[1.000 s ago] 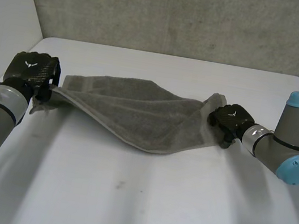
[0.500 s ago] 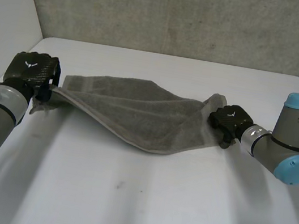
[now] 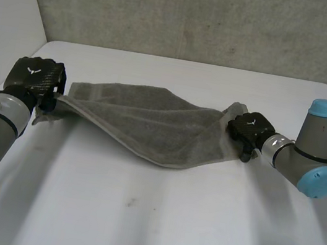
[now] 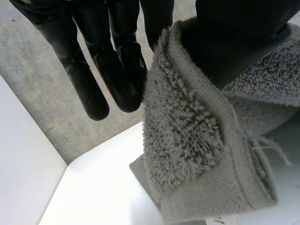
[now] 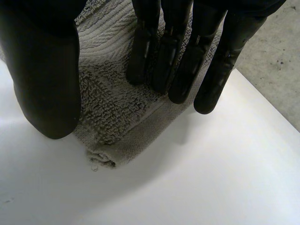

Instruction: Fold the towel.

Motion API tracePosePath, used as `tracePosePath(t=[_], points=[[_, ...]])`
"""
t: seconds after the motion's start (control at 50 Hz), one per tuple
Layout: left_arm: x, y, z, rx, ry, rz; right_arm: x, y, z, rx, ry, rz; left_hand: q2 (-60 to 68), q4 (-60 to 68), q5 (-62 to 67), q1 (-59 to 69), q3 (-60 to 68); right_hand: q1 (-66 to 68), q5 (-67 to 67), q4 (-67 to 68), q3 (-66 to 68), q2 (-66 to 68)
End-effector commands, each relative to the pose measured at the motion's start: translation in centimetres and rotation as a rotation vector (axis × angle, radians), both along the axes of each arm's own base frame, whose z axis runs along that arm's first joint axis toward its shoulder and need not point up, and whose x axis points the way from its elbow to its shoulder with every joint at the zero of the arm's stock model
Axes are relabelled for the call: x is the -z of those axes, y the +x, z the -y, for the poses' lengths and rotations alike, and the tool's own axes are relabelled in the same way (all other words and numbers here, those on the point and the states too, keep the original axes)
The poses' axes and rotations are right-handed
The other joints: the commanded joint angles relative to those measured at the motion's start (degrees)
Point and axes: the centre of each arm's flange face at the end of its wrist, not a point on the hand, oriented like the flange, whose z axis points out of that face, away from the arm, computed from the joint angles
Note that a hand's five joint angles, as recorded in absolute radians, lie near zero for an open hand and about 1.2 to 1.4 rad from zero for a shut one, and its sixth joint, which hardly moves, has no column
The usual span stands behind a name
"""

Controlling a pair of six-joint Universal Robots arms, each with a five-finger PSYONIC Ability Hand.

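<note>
- Nearest me, the bare white bench (image 3: 135,218) lies on my side of both hands.
- My left hand (image 3: 33,75) grips one corner of the grey towel (image 3: 145,119). In the left wrist view the cloth wraps over the thumb, and the straight fingers (image 4: 117,70) press against its edge.
- My right hand (image 3: 249,127) pinches the opposite corner between thumb and fingers (image 5: 180,61). The corner's tip pokes out just past the thumb, low over the bench.
- Between the two sets of fingers the towel spans across, its middle sagging toward the bench.
- Beyond the fingertips stands a grey concrete wall (image 3: 200,15).
</note>
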Motion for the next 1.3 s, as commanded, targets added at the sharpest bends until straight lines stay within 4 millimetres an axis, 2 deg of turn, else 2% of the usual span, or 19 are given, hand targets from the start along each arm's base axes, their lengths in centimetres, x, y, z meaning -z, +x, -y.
tracePosePath(t=[0.02, 0.46, 0.62, 0.72, 0.76, 0.88, 0.94, 0.98, 1.04, 1.08, 1.1, 1.14, 1.16, 1.2, 1.22, 1.24, 1.26, 1.3], points=[[0.1, 0.0, 0.0, 0.0, 0.001, 0.0, 0.1, 0.1, 0.1, -0.003, -0.002, 0.001, 10.18, 10.19, 11.01, 10.87, 10.24, 0.34, 7.09, 0.46, 0.5, 0.78], [0.2, 0.0, 0.1, 0.0, 0.006, 0.002, -0.6, 0.7, 0.3, -0.01, -0.021, 0.01, 10.18, 10.19, 11.01, 10.87, 10.24, 0.18, 6.92, 0.3, 0.34, 0.62], [0.3, 0.0, 0.1, 0.0, 0.007, 0.003, 0.2, 0.8, 0.3, -0.011, -0.008, 0.007, 10.18, 10.19, 11.01, 10.87, 10.24, 1.35, 8.1, 1.47, 1.51, 1.79], [0.3, 0.0, 0.1, 0.0, 0.009, 0.003, 0.6, 0.8, 0.3, -0.011, -0.003, 0.006, 10.18, 10.19, 11.01, 10.87, 10.24, 8.25, 15.0, 8.37, 8.41, 8.69], [0.4, 0.0, 0.1, 0.0, 0.01, 0.005, 0.6, 0.8, 0.4, -0.011, -0.002, 0.007, 10.18, 10.19, 11.01, 10.87, 10.24, 24.63, 31.38, 24.75, 24.79, 25.07], [0.5, 0.0, 0.1, 0.0, 0.013, 0.005, 0.4, 0.9, 0.4, -0.008, -0.002, 0.011, 10.18, 10.19, 11.01, 10.87, 10.24, 27.03, 33.78, 27.15, 27.19, 27.47], [0.5, 0.0, 0.1, 0.002, 0.014, 0.006, -0.6, 0.8, 0.3, -0.008, -0.011, 0.015, 10.18, 10.19, 11.01, 10.87, 10.24, 27.03, 33.78, 27.15, 27.19, 27.47], [0.5, 0.0, 0.0, 0.002, 0.016, 0.006, -2.6, 0.6, 0.2, -0.003, -0.027, 0.02, 10.18, 10.19, 11.01, 10.87, 10.24, 27.03, 33.78, 27.15, 27.19, 27.47], [0.5, -0.1, 0.0, 0.003, 0.016, 0.006, -3.9, 0.3, 0.1, 0.004, -0.034, 0.025, 10.18, 10.19, 11.01, 10.87, 10.24, 27.03, 33.78, 27.15, 27.19, 27.47], [0.4, -0.1, -0.1, 0.009, 0.017, 0.007, -6.6, -0.4, -0.3, 0.017, -0.048, 0.037, 10.18, 10.19, 11.01, 10.87, 10.24, 27.03, 33.78, 27.15, 27.19, 27.47], [0.4, -0.1, -0.1, 0.01, 0.017, 0.007, -6.6, -0.4, -0.3, 0.017, -0.048, 0.037, 10.18, 10.19, 11.01, 10.87, 10.24, 27.03, 33.78, 27.15, 27.19, 27.47], [0.1, -0.4, -0.4, 0.031, 0.014, 0.007, -10.4, -2.1, -0.4, 0.054, -0.094, 0.05, 10.18, 10.19, 11.01, 10.87, 10.24, 27.03, 33.78, 27.15, 27.19, 27.47], [0.1, -0.4, -0.4, 0.031, 0.014, 0.007, -10.4, -2.2, -0.4, 0.054, -0.095, 0.05, 10.18, 10.19, 11.01, 10.87, 10.24, 27.03, 33.78, 27.15, 27.19, 27.47], [-0.3, -0.7, -0.8, 0.054, 0.012, 0.007, -14.0, -4.0, -1.0, 0.089, -0.153, 0.049, 10.18, 10.19, 11.01, 10.87, 10.24, 27.03, 33.78, 27.15, 27.19, 27.47], [-0.3, -0.7, -0.8, 0.054, 0.012, 0.007, -14.0, -4.0, -1.0, 0.09, -0.153, 0.049, 10.18, 10.19, 11.01, 10.87, 10.24, 27.03, 33.78, 27.15, 27.19, 27.47], [-0.6, -0.7, -1.0, 0.056, 0.011, 0.006, -15.8, -4.8, -1.6, 0.105, -0.184, 0.053, 10.18, 10.19, 11.01, 10.87, 10.24, 27.03, 33.78, 27.15, 27.19, 27.47], [-0.7, -0.7, -1.0, 0.056, 0.01, 0.006, -15.8, -4.8, -1.6, 0.106, -0.184, 0.053, 10.18, 10.19, 11.01, 10.87, 10.24, 27.03, 33.78, 27.15, 27.19, 27.47], [-1.8, -0.5, -1.5, 0.054, -0.002, 0.004, -19.0, -6.4, -3.0, 0.14, -0.236, 0.06, 10.18, 10.19, 11.01, 10.87, 10.24, 27.03, 33.78, 27.15, 27.19, 27.47]])
